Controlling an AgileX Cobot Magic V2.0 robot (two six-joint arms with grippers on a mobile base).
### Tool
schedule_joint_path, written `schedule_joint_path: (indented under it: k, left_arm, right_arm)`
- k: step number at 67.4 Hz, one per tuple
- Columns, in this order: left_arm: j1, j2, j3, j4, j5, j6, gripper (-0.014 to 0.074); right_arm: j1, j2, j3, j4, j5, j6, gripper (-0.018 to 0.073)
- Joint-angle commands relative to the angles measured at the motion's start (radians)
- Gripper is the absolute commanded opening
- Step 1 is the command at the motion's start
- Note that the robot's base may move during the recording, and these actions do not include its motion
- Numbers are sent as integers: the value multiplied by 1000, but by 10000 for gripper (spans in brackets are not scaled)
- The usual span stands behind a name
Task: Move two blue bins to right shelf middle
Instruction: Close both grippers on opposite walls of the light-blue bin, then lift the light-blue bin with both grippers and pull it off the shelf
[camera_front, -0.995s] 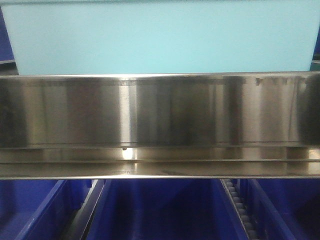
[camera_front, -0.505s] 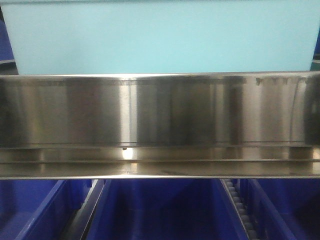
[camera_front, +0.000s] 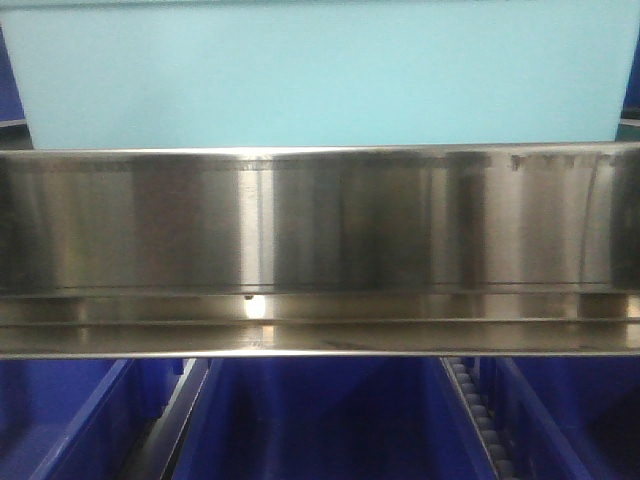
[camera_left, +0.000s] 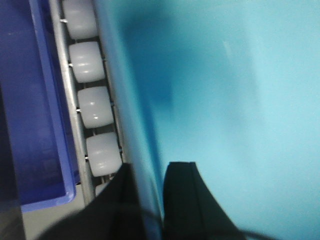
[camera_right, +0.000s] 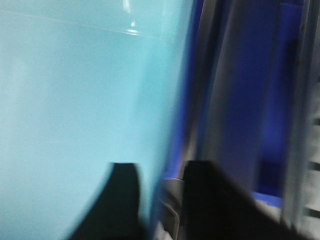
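A light blue bin (camera_front: 320, 75) fills the top of the front view, just above a steel shelf rail (camera_front: 320, 230). In the left wrist view my left gripper (camera_left: 152, 167) is shut on the bin's left wall (camera_left: 240, 100), one black finger inside and one outside. In the right wrist view my right gripper (camera_right: 161, 165) straddles the bin's right wall (camera_right: 75, 100) the same way and is shut on it. That view is blurred. Only this one light blue bin shows.
Dark blue bins (camera_front: 320, 420) sit side by side on the level below the steel rail, with roller tracks (camera_front: 480, 420) between them. White rollers (camera_left: 92, 105) and a dark blue bin (camera_left: 30, 100) run beside the held bin's left wall. Another dark blue bin (camera_right: 270, 100) lies to its right.
The light blue bin has edged slightly left in the front view, and the dark reflection at the steel rail's right end has faded. Both grips look unchanged.
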Motion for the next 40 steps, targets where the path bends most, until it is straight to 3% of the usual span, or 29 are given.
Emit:
schedule_joint_path:
  k: [1, 4, 40]
  left_arm:
    - [-5, -3, -8, 1, 3, 2, -111]
    - [-5, -3, -8, 1, 3, 2, -111]
    - [-5, -107, -61, -7, 3, 2, -111]
  right_arm:
    - [0, -1, -7, -21, -9, -1, -99]
    - [0, -1, -7, -21, -9, -1, -167]
    - [0, -92, -64, -21, -2, 2, -151]
